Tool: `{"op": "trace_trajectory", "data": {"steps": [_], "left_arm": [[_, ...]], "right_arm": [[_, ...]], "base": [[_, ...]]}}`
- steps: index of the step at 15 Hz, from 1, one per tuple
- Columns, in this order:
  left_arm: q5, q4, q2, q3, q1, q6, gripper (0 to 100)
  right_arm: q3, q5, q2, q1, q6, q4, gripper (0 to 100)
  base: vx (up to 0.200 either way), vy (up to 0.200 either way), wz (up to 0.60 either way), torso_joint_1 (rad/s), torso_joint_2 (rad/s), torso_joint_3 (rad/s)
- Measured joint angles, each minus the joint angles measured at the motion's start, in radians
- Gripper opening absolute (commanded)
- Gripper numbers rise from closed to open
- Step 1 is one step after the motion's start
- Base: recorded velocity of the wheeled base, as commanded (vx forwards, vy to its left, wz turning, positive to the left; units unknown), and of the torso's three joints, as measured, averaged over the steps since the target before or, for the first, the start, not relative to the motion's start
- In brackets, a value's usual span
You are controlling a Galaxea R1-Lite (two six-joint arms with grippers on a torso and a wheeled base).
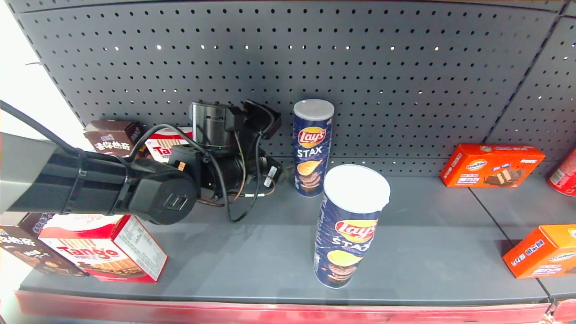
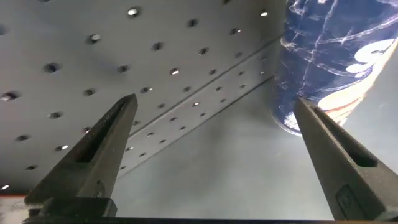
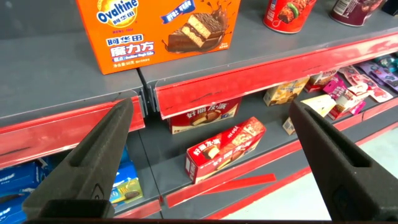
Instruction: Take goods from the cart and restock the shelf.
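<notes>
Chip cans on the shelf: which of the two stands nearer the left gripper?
The rear can, by the pegboard, beside the open left gripper; the other can stands forward, near the front edge of the shelf.

Shelf (image 1: 427, 252) (grey) with cans (image 1: 351, 225), boxes (image 1: 490, 164)

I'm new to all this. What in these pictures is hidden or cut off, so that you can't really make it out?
- Head view: the left arm covers most of the rear wafer box.
- Head view: the red can is cut off by the picture's edge.
- Left wrist view: the chips can runs past the edge, so its lid is out of frame.
- Right wrist view: the right gripper covers part of the blue packets.
</notes>
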Motion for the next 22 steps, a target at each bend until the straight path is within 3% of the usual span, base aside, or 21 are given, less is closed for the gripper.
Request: {"op": "trace_trajectory", "data": {"steps": [10, 17, 18, 22], "left_arm": [[0.011, -0.003, 0.022, -0.025, -0.021, -0.005, 100], [0.009, -0.011, -0.116, -0.003, 0.001, -0.005, 100], [0.007, -0.013, -0.154, 0.012, -0.002, -0.011, 100], [0.009, -0.023, -0.339, 0.123, -0.047, -0.088, 100]], "right_arm": [[0.000, 0.000, 0.000, 0.000, 0.000, 0.000, 100], [0.000, 0.000, 0.000, 0.000, 0.000, 0.000, 100], [0.000, 0.000, 0.000, -0.001, 0.000, 0.000, 100], [0.000, 0.000, 0.000, 0.000, 0.000, 0.000, 100]], "base": [[0.000, 0.000, 0.00, 0.000, 0.00, 0.000], [0.000, 0.000, 0.00, 0.000, 0.00, 0.000], [0.000, 0.000, 0.00, 0.000, 0.00, 0.000], [0.000, 0.000, 0.00, 0.000, 0.00, 0.000]]}}
